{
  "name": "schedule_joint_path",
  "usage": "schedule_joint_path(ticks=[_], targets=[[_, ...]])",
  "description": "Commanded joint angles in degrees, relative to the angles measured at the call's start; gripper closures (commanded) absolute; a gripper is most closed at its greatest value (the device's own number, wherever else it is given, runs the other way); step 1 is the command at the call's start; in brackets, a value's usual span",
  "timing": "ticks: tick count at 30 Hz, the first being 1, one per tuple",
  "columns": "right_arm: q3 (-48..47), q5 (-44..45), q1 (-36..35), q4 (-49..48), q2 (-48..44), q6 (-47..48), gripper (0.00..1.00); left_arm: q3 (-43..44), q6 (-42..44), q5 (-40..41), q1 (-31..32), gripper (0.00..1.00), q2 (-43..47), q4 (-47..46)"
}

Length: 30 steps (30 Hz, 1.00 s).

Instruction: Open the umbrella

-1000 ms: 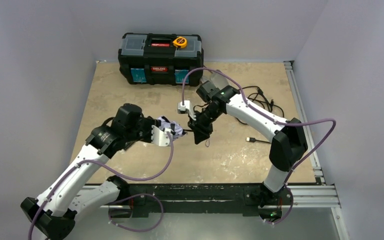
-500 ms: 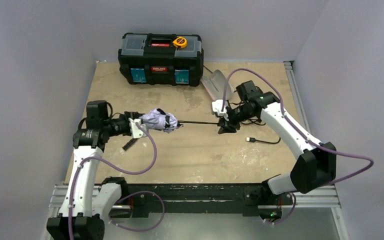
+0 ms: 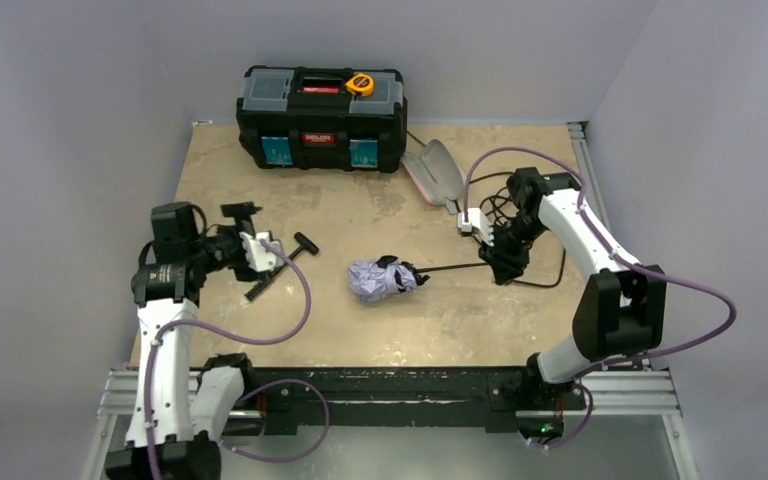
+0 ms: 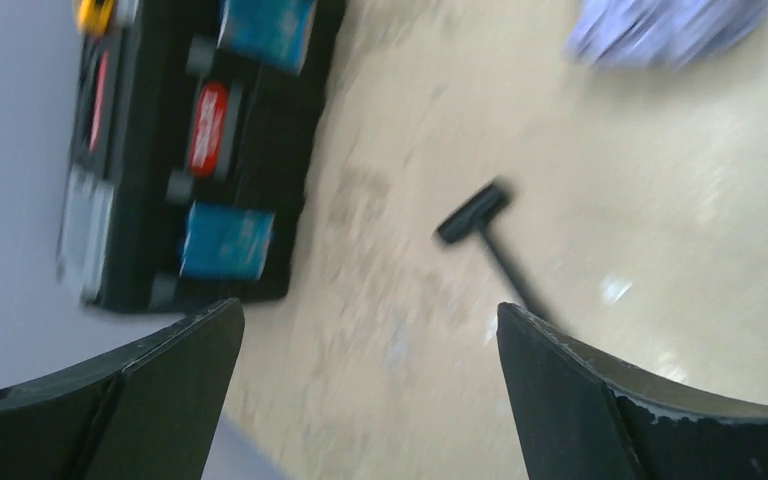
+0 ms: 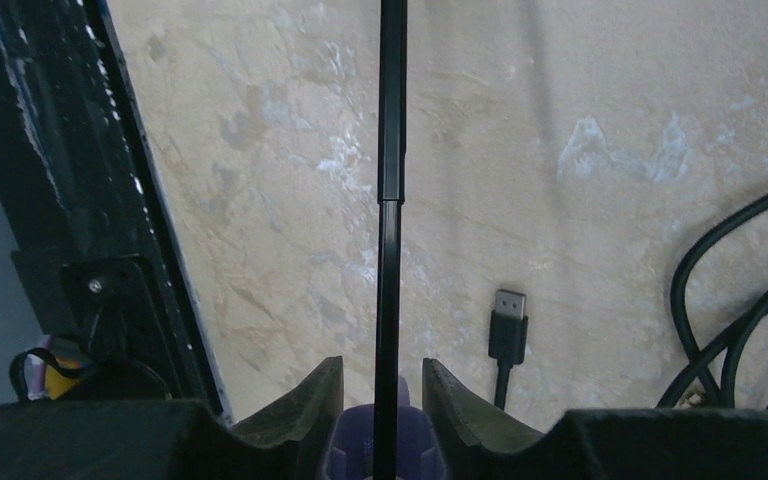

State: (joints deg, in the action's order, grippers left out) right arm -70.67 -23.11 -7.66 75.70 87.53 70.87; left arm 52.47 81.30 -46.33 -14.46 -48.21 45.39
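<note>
The umbrella (image 3: pixel 382 278) lies on the table's middle as a crumpled lavender bundle, still folded. Its thin black shaft (image 3: pixel 455 266) runs right to my right gripper (image 3: pixel 503 264), which is shut on the small lavender handle (image 5: pixel 358 448). In the right wrist view the shaft (image 5: pixel 390 200) passes straight out between the right gripper's (image 5: pixel 382 365) two fingers. My left gripper (image 3: pixel 263 238) stands open at the table's left, well apart from the umbrella and holding nothing. In the blurred left wrist view the left gripper (image 4: pixel 370 310) shows a black T-shaped tool on the table between its fingers, with the umbrella fabric (image 4: pixel 660 30) at the top right.
A black toolbox (image 3: pixel 322 118) with a yellow tape measure (image 3: pixel 360 83) stands at the back. A flat pinkish sleeve (image 3: pixel 435 170) lies right of it. Black cables (image 3: pixel 508 196) and a loose plug (image 5: pixel 508 322) lie by the right arm. A black T-shaped tool (image 3: pixel 295 255) lies near the left gripper.
The left gripper opened, let go of the fabric bundle and pulled back left. The right gripper drew the handle rightward; the bundle now lies on the table's middle.
</note>
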Motion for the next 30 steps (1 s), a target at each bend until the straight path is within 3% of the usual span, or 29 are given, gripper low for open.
schedule_joint_path(ticks=[1,3,7,11,17,23,24,27,28,29,30], targets=[[-3.12,-8.10,-3.72,2.62,0.90,-5.96,1.00,4.41,-14.52,-0.64,16.39,0.00,0.32,8.14],[-3.47,-8.96,-5.50,2.53,1.29,-7.29,1.00,3.38,-24.09,2.80,27.91,0.00,-2.11,5.89],[-3.59,-8.76,-6.45,1.80,1.09,-8.74,1.00,-1.08,-43.68,8.79,42.30,0.00,-7.84,-9.77],[-3.57,-8.70,-6.55,2.48,-0.22,-8.25,1.00,-0.94,-51.49,17.35,53.59,0.00,-20.26,-18.11],[-3.15,-8.48,-7.00,2.37,-3.04,-7.69,1.00,-1.40,-54.70,26.24,57.99,0.00,-31.92,-33.82],[-2.58,-7.80,-7.27,2.59,-4.74,-7.11,1.00,-0.73,-51.15,29.96,60.51,0.00,-42.18,-38.08],[-2.36,-7.62,-7.21,2.60,-4.94,-7.06,1.00,-1.24,-49.86,29.44,60.92,0.08,-42.89,-38.24],[-1.77,-7.16,-7.27,2.67,-5.04,-6.99,1.00,-1.97,-46.17,26.93,60.96,0.43,-44.16,-36.38],[-1.57,-7.09,-7.24,2.65,-5.08,-6.89,1.00,-2.65,-45.75,26.27,60.97,0.58,-43.87,-36.62],[-1.39,-7.16,-7.26,2.63,-5.08,-6.91,1.00,-3.43,-45.49,26.11,60.96,0.83,-43.28,-37.58],[-1.17,-7.27,-7.21,2.64,-5.10,-7.05,1.00,-3.80,-45.09,26.02,61.02,0.97,-42.50,-38.14]])
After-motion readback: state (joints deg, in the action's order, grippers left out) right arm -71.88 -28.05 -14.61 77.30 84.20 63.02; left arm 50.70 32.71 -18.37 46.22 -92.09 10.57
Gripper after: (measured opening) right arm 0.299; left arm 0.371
